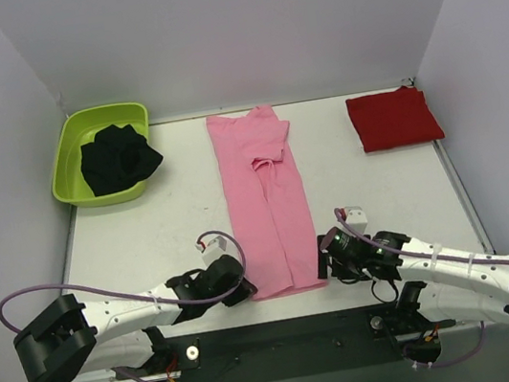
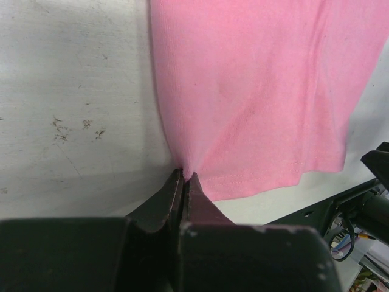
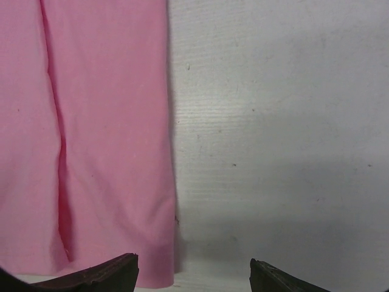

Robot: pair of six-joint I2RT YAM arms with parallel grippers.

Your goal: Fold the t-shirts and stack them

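Observation:
The light pink t-shirt lies as a long narrow strip down the middle of the table, sleeves folded in. At its near left corner my left gripper is shut on the hem, and the left wrist view shows the pink cloth puckering into the closed tips of that left gripper. My right gripper is at the near right corner and stands open. In its wrist view the right gripper straddles the pink shirt's right edge, one finger over cloth, one over bare table. The deep red t-shirt lies folded at the back right.
A lime green tub at the back left holds a crumpled black cloth. White walls close in the table at the back and on both sides. A black mounting bar runs along the near edge between the arm bases.

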